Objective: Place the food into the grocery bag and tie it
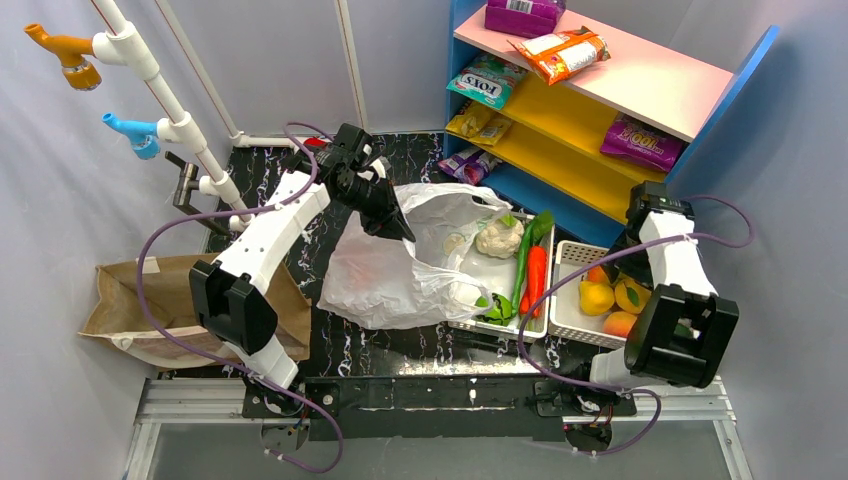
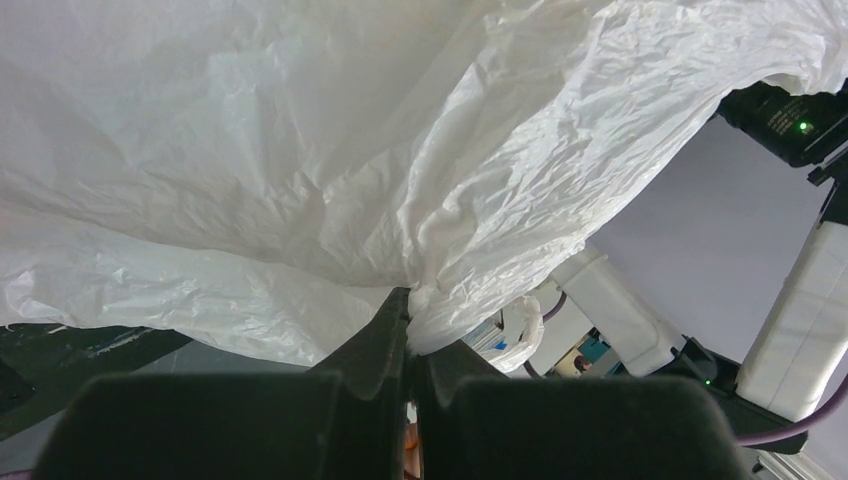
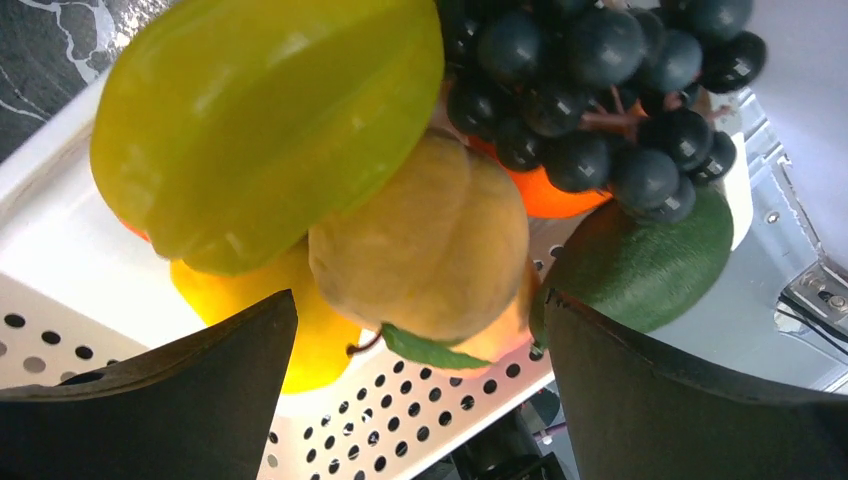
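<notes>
The white plastic grocery bag (image 1: pixel 400 275) lies crumpled on the dark table, its mouth toward the vegetable tray. My left gripper (image 1: pixel 400 228) is shut on a bunched fold of the bag (image 2: pixel 300 180) at its upper edge; the pinch shows in the left wrist view (image 2: pixel 412 300). My right gripper (image 1: pixel 622 252) is over the white fruit basket (image 1: pixel 570 320). It is open (image 3: pixel 420 300), with a yellow-tan round fruit (image 3: pixel 420 240) between the fingers but not touched. Around it are a yellow-green star fruit (image 3: pixel 260 120), dark grapes (image 3: pixel 600 80) and a green fruit (image 3: pixel 640 260).
A white tray (image 1: pixel 470 322) holds a cauliflower (image 1: pixel 500 237), a carrot (image 1: pixel 537 275) and green vegetables. A brown paper bag (image 1: pixel 140 310) lies at the left. A coloured shelf (image 1: pixel 600 100) with snack packs stands at the back right, a white pipe rack (image 1: pixel 170 110) at the back left.
</notes>
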